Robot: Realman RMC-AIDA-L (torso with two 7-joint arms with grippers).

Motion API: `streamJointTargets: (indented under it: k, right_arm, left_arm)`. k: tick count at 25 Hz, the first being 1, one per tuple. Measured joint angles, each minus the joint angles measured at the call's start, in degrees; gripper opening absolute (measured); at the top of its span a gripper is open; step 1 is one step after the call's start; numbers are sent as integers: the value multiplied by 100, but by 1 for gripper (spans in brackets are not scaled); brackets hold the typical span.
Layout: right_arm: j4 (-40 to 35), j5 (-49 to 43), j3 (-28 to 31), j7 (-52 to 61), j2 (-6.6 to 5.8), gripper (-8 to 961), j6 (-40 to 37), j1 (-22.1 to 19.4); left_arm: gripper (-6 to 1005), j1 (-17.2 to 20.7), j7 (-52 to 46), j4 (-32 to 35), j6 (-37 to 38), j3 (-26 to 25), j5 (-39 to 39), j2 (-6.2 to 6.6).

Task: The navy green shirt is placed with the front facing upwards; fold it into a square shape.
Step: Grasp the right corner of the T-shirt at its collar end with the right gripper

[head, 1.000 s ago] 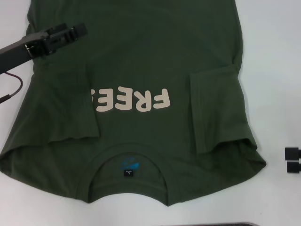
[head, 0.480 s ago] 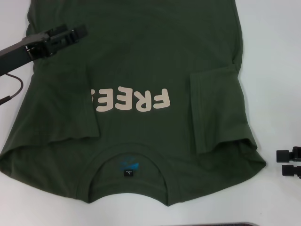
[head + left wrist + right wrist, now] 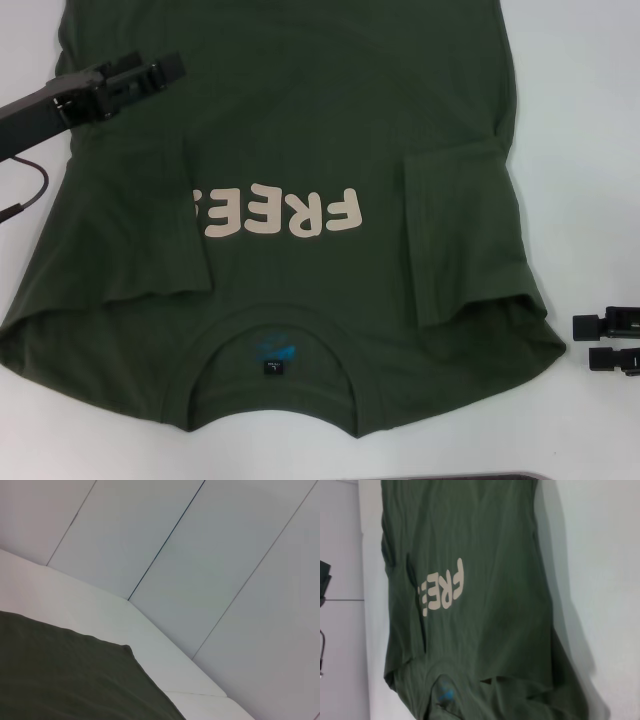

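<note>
The dark green shirt [image 3: 300, 130] lies flat, front up, with its collar and black neck tag [image 3: 272, 367] nearest me. Cream letters [image 3: 290, 212] cross the chest. Both sleeves are folded inward: the one on my left [image 3: 150, 230] covers the end of the lettering, the other [image 3: 455, 230] lies along the right side. My left gripper [image 3: 165, 72] hovers over the shirt's left edge at the far left. Beside the shirt's right shoulder, my right gripper [image 3: 590, 342] is open over the table, apart from the cloth. The right wrist view shows the shirt [image 3: 485, 580] lengthwise; the left wrist view shows a corner of it [image 3: 65, 675].
The white table [image 3: 580, 120] extends bare to the right of the shirt. A dark cable [image 3: 25, 195] loops off the left arm at the left border. A dark strip [image 3: 460, 476] runs along the near edge. Grey wall panels [image 3: 200, 555] stand behind the table.
My right gripper has slid left toward the shirt's right shoulder. The left gripper has barely shifted. The shirt has not moved.
</note>
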Motion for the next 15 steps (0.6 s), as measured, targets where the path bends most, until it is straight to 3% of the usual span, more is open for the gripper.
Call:
streamJointTargets:
  k: [9, 11, 15]
  right_arm:
    - [-201, 0, -88, 232, 28, 915, -15, 137]
    - [-357, 0, -131, 318, 68, 862, -99, 181]
    - [-782, 0, -352, 604, 183, 863, -194, 235]
  left_arm:
    - [906, 0, 1, 0, -5, -23, 0, -1]
    - [907, 0, 1, 0, -12, -22, 0, 0]
    - [907, 0, 1, 0, -22, -24, 0, -1]
